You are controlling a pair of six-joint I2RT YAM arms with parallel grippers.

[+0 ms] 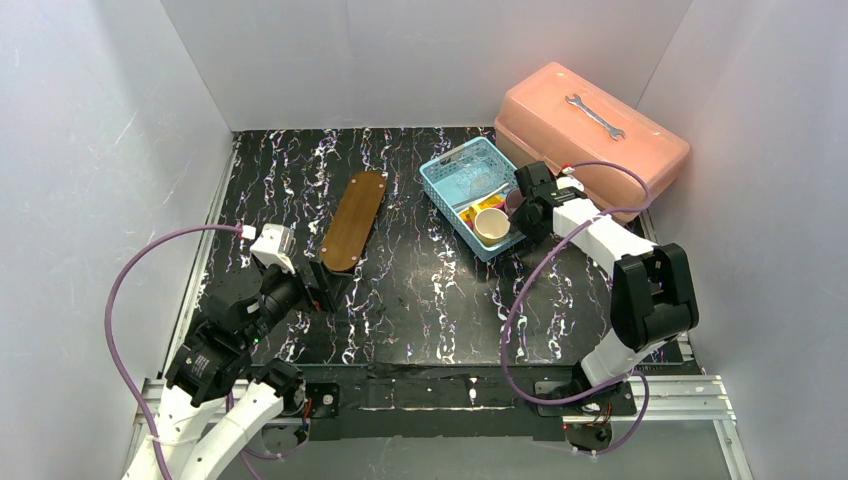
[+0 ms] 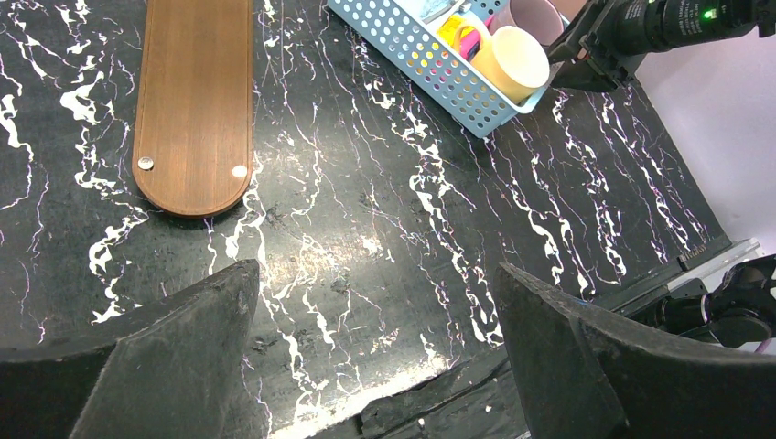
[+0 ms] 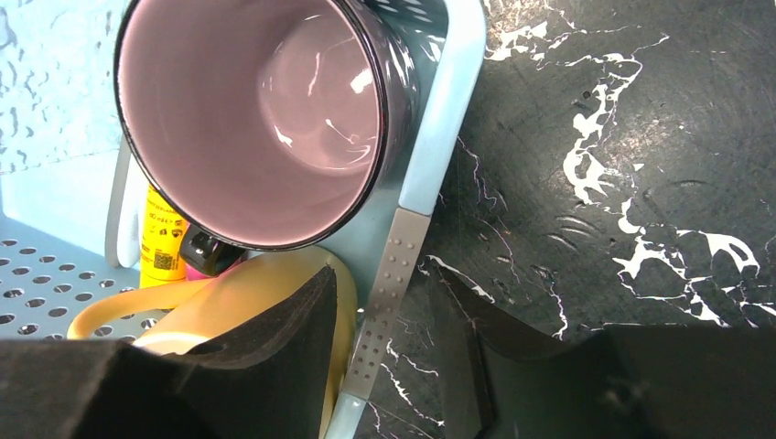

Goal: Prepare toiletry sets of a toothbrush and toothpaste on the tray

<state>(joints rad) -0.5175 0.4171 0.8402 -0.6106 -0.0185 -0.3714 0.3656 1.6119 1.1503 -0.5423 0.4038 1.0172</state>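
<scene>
The brown wooden tray (image 1: pixel 353 220) lies bare at centre left; it also shows in the left wrist view (image 2: pixel 194 101). My left gripper (image 1: pixel 325 285) is open and empty, just in front of the tray's near end (image 2: pixel 375 270). The yellow toothpaste (image 3: pixel 162 242) and the pink toothpaste (image 3: pixel 197 272) lie in the blue basket (image 1: pixel 450 165), partly hidden behind cups. A grey dotted grip (image 3: pixel 395 256) is part of the basket's right rim. My right gripper (image 3: pixel 384 274) is closing, its jaws either side of that grip (image 1: pixel 522 215).
A purple mug (image 3: pixel 265 110) and a yellow cup (image 3: pixel 256 293) stand in the basket's near corner, tight against my right gripper. A clear container (image 1: pixel 475 175) sits further back in the basket. A pink toolbox (image 1: pixel 590 125) with a wrench on top stands at the back right.
</scene>
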